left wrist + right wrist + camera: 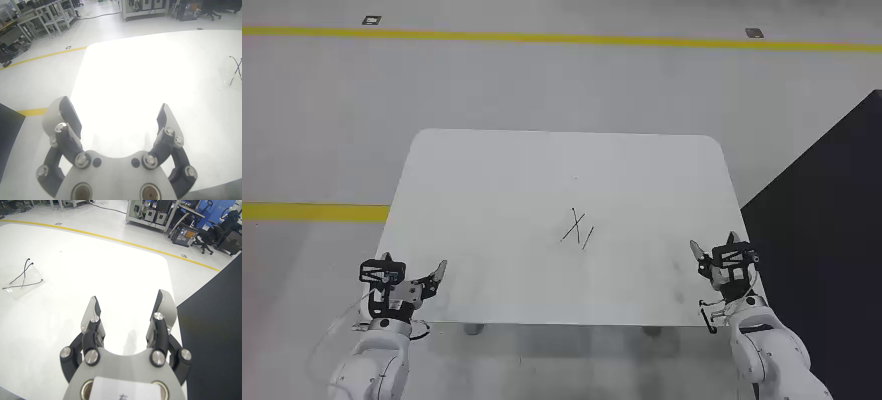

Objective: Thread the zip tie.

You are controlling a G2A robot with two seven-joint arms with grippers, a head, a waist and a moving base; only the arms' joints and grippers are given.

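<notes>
Three thin black zip ties lie crossed near the middle of the white table. In the right wrist view the zip ties rest on a clear plastic sheet. The left wrist view has the zip ties at the far edge of the picture. My left gripper hangs open over the table's near left corner, nothing between its fingers. At the near right corner my right gripper is open too and holds nothing. Both are well away from the ties.
A dark panel stands close along the table's right side. Yellow floor lines run beyond the table, and racks and chairs stand far off in the room.
</notes>
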